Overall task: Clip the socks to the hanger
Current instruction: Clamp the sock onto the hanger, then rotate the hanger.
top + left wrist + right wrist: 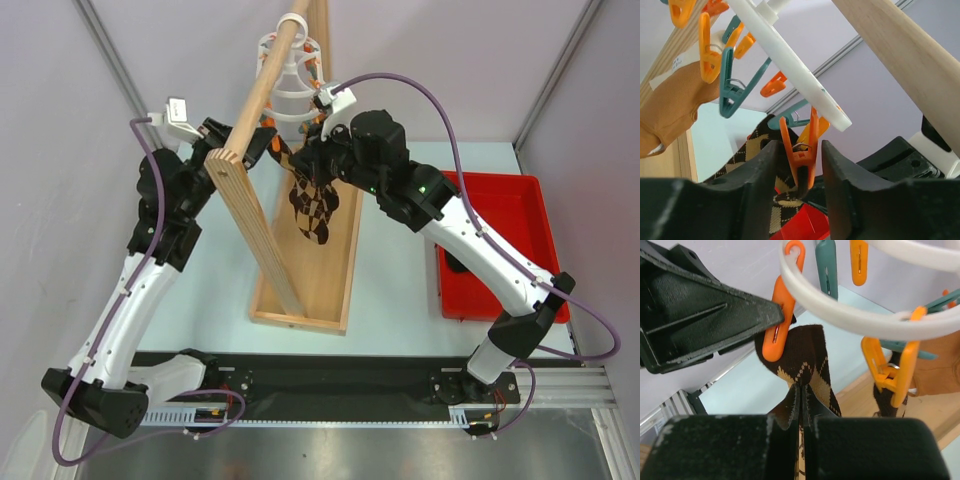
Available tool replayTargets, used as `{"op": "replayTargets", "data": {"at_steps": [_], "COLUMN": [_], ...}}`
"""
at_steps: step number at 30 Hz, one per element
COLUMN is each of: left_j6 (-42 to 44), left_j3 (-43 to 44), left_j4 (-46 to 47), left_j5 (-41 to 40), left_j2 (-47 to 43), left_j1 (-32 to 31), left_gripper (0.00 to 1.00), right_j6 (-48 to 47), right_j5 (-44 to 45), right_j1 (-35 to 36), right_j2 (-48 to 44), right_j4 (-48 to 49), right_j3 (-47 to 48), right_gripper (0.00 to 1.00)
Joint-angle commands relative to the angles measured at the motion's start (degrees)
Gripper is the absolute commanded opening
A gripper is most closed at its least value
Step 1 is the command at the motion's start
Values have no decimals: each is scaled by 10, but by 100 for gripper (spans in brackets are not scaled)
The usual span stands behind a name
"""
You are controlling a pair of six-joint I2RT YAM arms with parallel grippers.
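Orange peg (801, 150), hung from the white oval hanger (290, 72), sits between the fingers (760, 170) of your left pincer (797, 162). That pincer is spread, one finger on each side of the peg, with a thin gap showing on both sides. Your right pincer (802, 402) is clamped on the dark argyle sock (807, 352), holding it up so its top edge is just beside the lower end of that peg. From above, you see hanger, sock and both pincers gathered over the far edge of the surface (210, 290), near its middle, where the hanger hangs on the wooden pole (265, 90). Your tan-brown sock (675, 105) hangs at the ring beside other pegs. At the right edge lies a red tray (495, 177).
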Motion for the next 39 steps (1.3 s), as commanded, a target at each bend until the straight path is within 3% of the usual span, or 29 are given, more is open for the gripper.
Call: {"op": "replayTargets", "data": {"at_steps": [1,7,8,11,14,20,26,28,33,39], "left_j6": [4,4,4,16,28,103,165,165,155,154], "left_j3": [-8,-15,-16,-13,-16,-20,-64,-71,-69,-79], "left_j4": [11,9,10,2,-2,-63,-108,-116,-165,-198], "left_j5": [-2,-10,-8,-10,-15,-42,-96,-77,5,75], "left_j2": [-25,-30,-32,-34,-38,-68,-135,-146,-146,-162], "left_j1": [-2,-2,-2,-2,-1,-2,-1,-1,-2,-5], "left_gripper": [46,63,64,65,65,66,61,57,47,48], "right_j6": [11,15,16,21,25,14,12,-1,-103,-140], "right_j5": [-8,-16,-17,-21,-19,-31,-165,-243,-360,-461], "right_j1": [-3,-6,-6,-10,-17,-48,-202,-257,-292,-333], "right_j2": [-1,6,7,6,-7,-89,-159,-149,-98,-8], "right_j4": [36,40,39,33,21,30,85,123,171,310], "right_j3": [35,37,37,37,31,-37,-129,-148,-137,-132], "right_gripper": [0,2,15,37,52,54,57,59,63,66]}}
